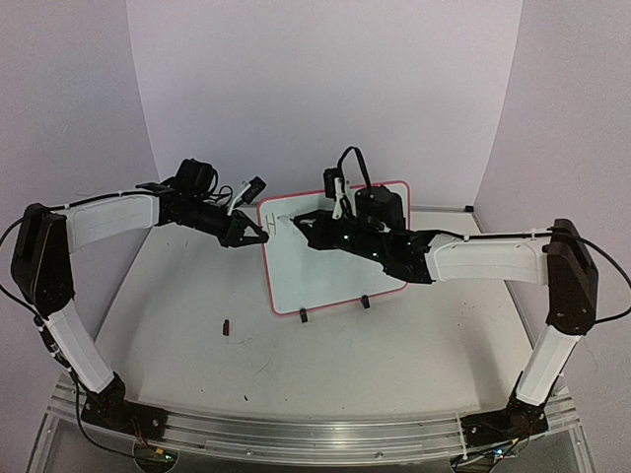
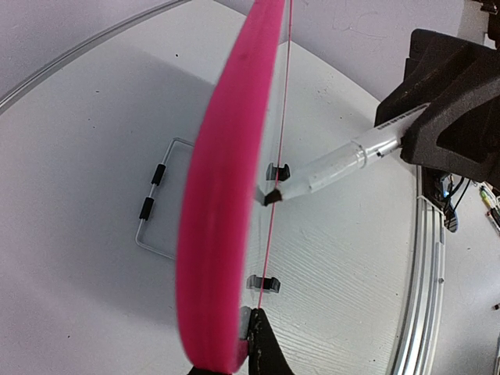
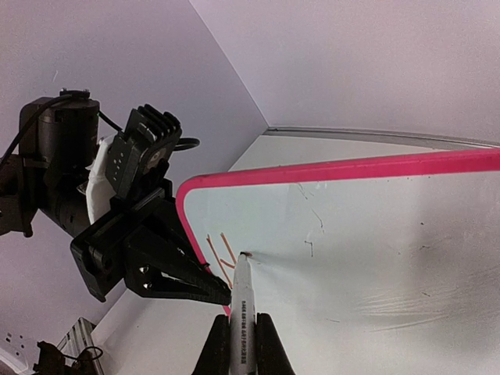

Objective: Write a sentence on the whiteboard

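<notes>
Right gripper [image 3: 241, 345] is clamped on a pen [image 3: 241, 308], its tip touching the whiteboard [image 1: 340, 271] close to the upper left corner. A few thin strokes, the start of the sentence [image 3: 220, 251], lie just beside the tip. The pen is held slanted, likely so the nib drags cleanly across the face. Left gripper [image 1: 252, 233] is closed on the board's left rim, probably to brace it against the push of writing. The board stands on two black feet [image 1: 304, 316] toward the far edge of the table [image 1: 414, 365], about midway between its side edges. A small dark speck [image 1: 228, 326] lies nearer the left edge, too small to name. Nothing that holds other things shows in any view.
</notes>
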`<state>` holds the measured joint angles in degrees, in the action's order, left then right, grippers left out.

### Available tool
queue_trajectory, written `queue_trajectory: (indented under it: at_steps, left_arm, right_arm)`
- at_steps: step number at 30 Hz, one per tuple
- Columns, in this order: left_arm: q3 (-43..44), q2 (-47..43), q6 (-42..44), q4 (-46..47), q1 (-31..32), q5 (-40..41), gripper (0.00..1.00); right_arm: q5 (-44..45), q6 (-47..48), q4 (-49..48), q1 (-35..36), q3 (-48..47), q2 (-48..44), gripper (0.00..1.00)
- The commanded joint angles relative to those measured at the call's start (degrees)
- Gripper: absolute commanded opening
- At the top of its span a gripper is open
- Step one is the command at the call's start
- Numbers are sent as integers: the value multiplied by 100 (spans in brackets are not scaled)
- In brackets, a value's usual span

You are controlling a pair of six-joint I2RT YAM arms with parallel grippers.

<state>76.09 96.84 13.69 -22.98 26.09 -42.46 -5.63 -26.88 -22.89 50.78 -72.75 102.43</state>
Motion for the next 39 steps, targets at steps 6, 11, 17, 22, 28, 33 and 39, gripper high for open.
queue_trajectory:
  at_steps: [6, 11, 17, 22, 28, 33, 39]
  left_arm:
    - [20, 161, 278, -198, 21, 572, 0]
    - [19, 161, 276, -197, 20, 572, 0]
    - [19, 143, 279, -206, 25, 581, 0]
    - [20, 134, 284, -215, 28, 589, 0]
    - [20, 128, 286, -215, 34, 598, 0]
    - [20, 116, 283, -230, 41, 598, 0]
    - [19, 107, 292, -222, 53, 609, 0]
  right_arm:
    - [-14, -112, 61, -39, 75, 68, 0]
    - [0, -112, 123, -39, 115, 45, 0]
    - [137, -111, 208, -40, 137, -10, 0]
    - [240, -94, 280, -40, 167, -96, 0]
    - [346, -84, 342, -37, 202, -189, 0]
    - [445, -59, 353, -38, 209, -287, 0]
    - [482, -10, 364, -33, 161, -370, 0]
